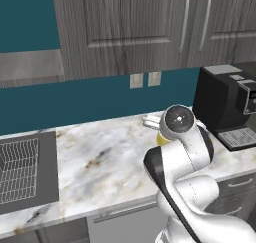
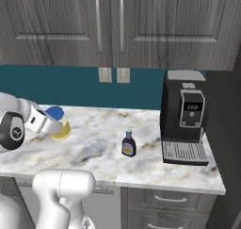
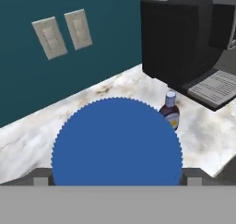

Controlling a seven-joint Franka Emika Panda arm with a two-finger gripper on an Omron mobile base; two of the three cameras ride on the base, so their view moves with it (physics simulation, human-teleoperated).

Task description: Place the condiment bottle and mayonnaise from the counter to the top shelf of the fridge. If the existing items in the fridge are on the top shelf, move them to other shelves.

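Observation:
The mayonnaise, a pale yellow jar with a blue lid, is held tilted in my gripper, off the counter. My gripper reaches down over the jar, closed on it, with one finger against each side of the lid and no gap at either. In the right base view the gripper is at the jar's left side. A sliver of the jar shows behind my arm. The condiment bottle, dark with a pale cap, stands upright to the right of the jar, apart from it. The fridge, its top shelf and the existing items are out of view.
A black coffee machine stands on the counter's right end, just past the bottle. A dark sink with a wire rack lies at the left. Grey wall cabinets hang above, with two wall outlets on the teal wall.

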